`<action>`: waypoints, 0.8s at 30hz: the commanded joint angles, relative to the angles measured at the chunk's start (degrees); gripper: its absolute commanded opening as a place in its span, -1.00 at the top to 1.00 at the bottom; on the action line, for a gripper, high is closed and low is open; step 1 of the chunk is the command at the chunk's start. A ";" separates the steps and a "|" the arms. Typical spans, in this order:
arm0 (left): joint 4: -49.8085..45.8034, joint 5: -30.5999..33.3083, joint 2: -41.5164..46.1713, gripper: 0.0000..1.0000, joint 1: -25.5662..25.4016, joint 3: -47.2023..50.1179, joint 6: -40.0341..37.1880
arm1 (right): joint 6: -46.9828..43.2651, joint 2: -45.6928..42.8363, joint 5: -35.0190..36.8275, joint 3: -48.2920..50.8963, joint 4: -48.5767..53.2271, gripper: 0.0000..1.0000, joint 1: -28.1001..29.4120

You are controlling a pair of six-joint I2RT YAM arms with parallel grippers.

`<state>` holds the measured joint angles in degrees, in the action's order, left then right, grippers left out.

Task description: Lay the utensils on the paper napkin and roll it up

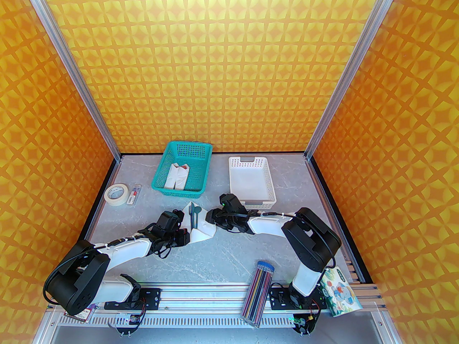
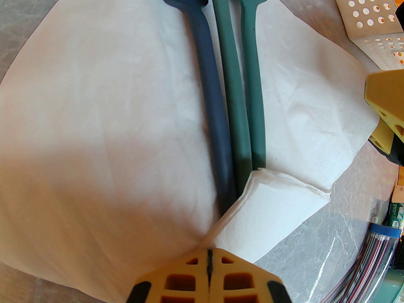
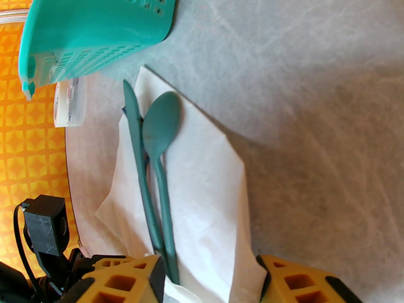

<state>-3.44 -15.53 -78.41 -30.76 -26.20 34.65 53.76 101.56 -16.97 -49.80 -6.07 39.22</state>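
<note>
Left end effector clenched, seemingly pinching paper napkin fold; right end effector released, straddling its edge.

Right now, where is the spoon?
In the top view the spoon lies on the paper napkin near the table's middle, just in front of the teal basket, with the knife alongside on its left.

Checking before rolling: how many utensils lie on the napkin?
3, side by side on the paper napkin: fork, knife in the middle, spoon toward the white basket.
</note>
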 commanded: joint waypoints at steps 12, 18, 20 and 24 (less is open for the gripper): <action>-5.41 2.17 -0.69 1.00 -0.31 0.35 -0.91 | -0.58 0.31 -0.26 0.27 -7.36 -0.03 -0.29; -5.34 2.17 -0.69 1.00 -0.31 0.52 -0.90 | -1.79 -0.78 0.62 0.07 -8.24 -0.04 -0.29; -5.30 2.17 -0.72 1.00 -0.30 0.60 -0.83 | -2.75 -0.97 1.32 -0.30 -7.08 -0.05 -0.29; -5.43 2.26 -0.69 1.00 -0.28 0.53 -1.05 | -1.54 -0.33 -0.40 -0.02 -9.71 -0.05 -0.29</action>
<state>-3.64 -15.49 -78.41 -30.76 -26.26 34.61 52.69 101.67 -17.15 -48.86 -13.54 39.22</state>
